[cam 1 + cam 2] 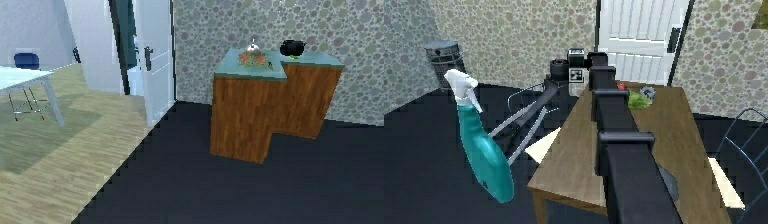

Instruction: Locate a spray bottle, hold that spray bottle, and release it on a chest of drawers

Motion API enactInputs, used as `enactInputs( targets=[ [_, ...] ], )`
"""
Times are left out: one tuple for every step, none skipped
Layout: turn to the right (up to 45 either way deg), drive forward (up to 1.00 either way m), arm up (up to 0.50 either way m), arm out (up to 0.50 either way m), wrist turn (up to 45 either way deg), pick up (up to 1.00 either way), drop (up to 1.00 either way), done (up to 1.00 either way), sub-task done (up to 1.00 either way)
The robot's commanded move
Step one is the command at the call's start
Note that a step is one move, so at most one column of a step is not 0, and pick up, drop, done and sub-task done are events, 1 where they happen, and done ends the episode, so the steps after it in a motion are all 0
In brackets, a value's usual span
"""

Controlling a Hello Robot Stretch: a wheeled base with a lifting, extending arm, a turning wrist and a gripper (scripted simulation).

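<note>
A teal spray bottle with a white trigger head hangs over the dark floor at the arm side view's left, clear of every surface. The gripper holds it: two thin grey fingers run down-left from the dark body to the bottle. The dark arm reaches out above a wooden table, with its two white marked squares at the far end. In the forward view a wooden cabinet with a teal top stands against the pebble-patterned wall, with a dark pot and small items on it.
A small green thing lies on the table's far end. Wire chairs stand by the table, and a white door is behind it. A grey bin stands in the corner. Ahead are an open white door, a white table and a blue chair.
</note>
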Motion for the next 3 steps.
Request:
enactInputs(
  targets=[
    [0.0,0.00,0.00,-0.32,0.0,0.00,0.00,0.00,0.00],
    [-21.0,0.00,0.00,0.00,0.0,0.00,0.00,0.00,0.00],
    [-3.0,0.00,0.00,0.00,0.0,0.00,0.00,0.00,0.00]
  ],
)
